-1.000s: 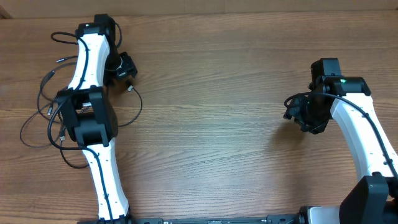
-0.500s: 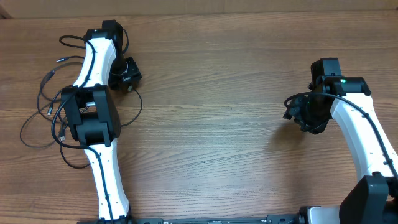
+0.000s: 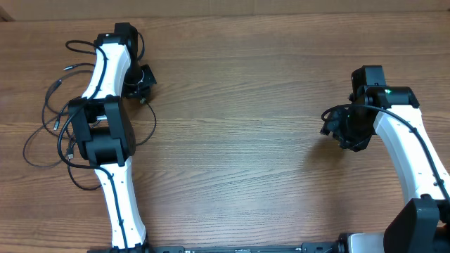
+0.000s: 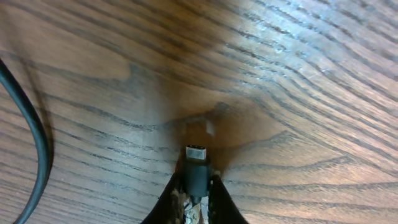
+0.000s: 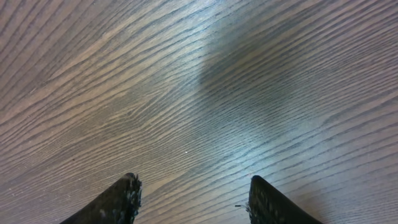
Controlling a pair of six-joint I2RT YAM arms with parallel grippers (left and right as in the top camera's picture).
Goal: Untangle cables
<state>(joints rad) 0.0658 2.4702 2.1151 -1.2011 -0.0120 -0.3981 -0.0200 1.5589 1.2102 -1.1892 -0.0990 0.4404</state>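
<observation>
Gripping a silver-tipped plug [image 4: 195, 165], the left end effector [image 4: 196, 185] is closed tight on it just above the desk [image 4: 298, 74]. The cables [image 3: 49, 123] lie in loose loops at the desk's left side. The right end effector [image 5: 193, 199] hangs half open and empty, well apart. A slow pull rightward, away from the loops, should draw this cable free without tightening any knot.
</observation>
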